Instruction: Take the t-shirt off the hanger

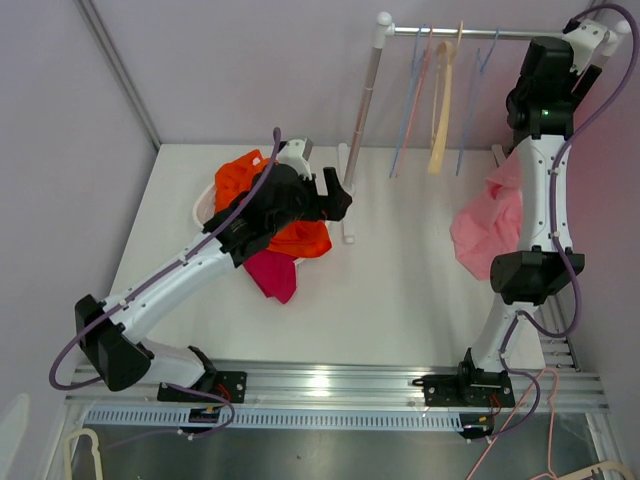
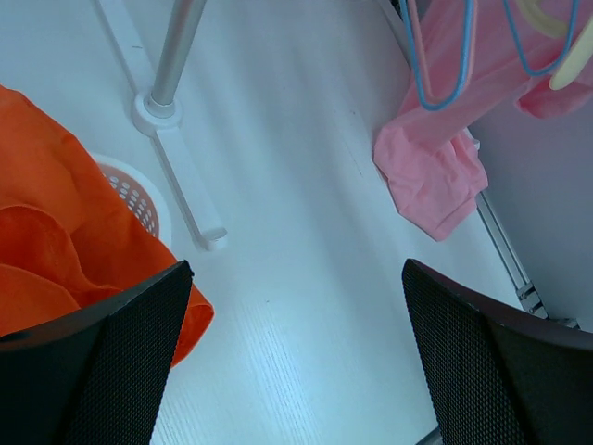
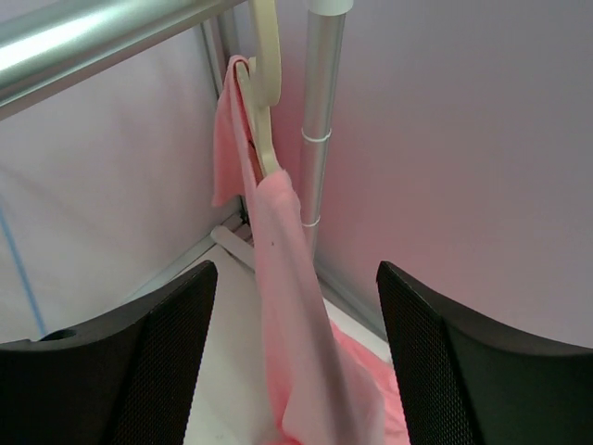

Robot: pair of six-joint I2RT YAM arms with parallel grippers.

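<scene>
A pink t-shirt (image 1: 487, 225) hangs from a cream hanger (image 3: 264, 83) hooked on the rail (image 1: 470, 33) at the right end, its lower part pooled on the table. In the right wrist view the shirt (image 3: 306, 343) drapes down between my open right fingers. My right gripper (image 3: 296, 357) is raised near the rail's right end (image 1: 575, 40), open, holding nothing. My left gripper (image 1: 340, 200) is open and empty above the table beside a basket; in its wrist view the gripper (image 2: 296, 357) looks at bare table, with the pink shirt (image 2: 435, 176) far right.
A white basket (image 1: 205, 205) holds orange (image 1: 300, 235) and magenta (image 1: 272, 273) garments at left. The rack's left post (image 1: 365, 110) and its foot (image 2: 190, 190) stand mid-table. Empty blue, pink and cream hangers (image 1: 440, 110) hang on the rail.
</scene>
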